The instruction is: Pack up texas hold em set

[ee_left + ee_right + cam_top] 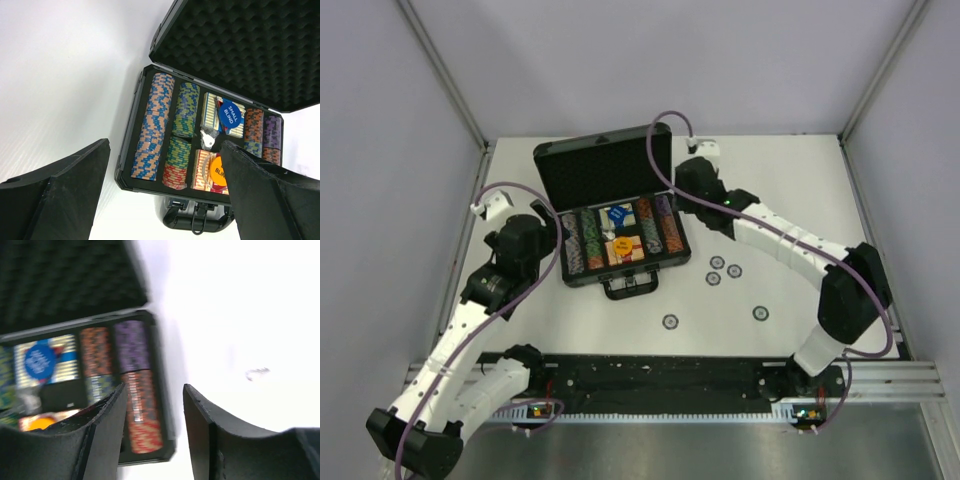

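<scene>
The black briefcase (603, 168) lay open mid-table (800, 200), with chip rows (582, 245) packed inside. Five small dark chips (717, 263) lay loose near its right side. The left gripper (165, 145) gaped wide beside its left edge. The right gripper (155, 387) was half-parted and empty over its right edge.

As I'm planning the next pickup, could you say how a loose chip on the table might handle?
The loose chip lies flat and thin, so it likely slides rather than lifts when pushed. Being round, it may roll if tipped on edge.
</scene>
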Motion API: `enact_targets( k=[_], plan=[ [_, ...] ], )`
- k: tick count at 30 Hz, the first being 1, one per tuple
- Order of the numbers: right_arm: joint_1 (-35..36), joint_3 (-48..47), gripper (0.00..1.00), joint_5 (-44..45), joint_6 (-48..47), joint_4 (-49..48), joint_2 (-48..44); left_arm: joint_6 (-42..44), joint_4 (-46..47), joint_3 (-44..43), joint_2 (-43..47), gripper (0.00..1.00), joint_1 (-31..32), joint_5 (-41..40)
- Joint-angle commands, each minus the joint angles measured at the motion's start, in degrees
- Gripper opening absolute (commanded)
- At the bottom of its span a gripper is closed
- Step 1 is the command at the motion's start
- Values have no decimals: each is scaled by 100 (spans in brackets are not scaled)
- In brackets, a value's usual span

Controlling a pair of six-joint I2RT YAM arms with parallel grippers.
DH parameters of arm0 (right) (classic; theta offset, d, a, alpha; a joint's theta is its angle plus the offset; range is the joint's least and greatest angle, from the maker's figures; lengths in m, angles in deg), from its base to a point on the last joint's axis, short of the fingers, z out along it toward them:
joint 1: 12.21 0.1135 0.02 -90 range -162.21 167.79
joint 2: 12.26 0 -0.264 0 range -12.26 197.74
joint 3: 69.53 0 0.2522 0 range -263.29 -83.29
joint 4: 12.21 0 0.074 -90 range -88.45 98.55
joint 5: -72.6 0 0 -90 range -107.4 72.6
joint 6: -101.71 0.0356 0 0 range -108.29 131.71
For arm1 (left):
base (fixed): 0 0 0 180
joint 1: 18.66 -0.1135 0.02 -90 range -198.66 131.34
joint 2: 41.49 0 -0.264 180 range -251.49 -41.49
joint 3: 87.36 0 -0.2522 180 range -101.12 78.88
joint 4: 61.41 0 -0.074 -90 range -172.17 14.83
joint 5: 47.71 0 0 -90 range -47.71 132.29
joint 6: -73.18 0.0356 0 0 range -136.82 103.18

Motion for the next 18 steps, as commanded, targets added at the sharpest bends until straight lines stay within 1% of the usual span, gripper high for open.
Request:
enact_targets(
  k=[1,5,7,9,12,18],
  plan=[
    [-540,641,50,318,878,368,-341,77,246,-38,-43,97,-44,101],
    [-1059,1028,56,230,1670,747,-307,77,237,-55,-87,97,-36,145],
    [-1296,1134,63,116,1794,747,-175,77,246,-55,-87,97,-36,181],
    [-1489,1126,71,-24,1637,686,53,95,237,-47,-105,97,-36,198],
    [-1727,1030,77,-262,1093,510,404,112,211,-38,-87,97,-44,198],
    [-1956,529,80,-481,380,536,1230,95,193,6,-52,97,-44,190]
  ],
)
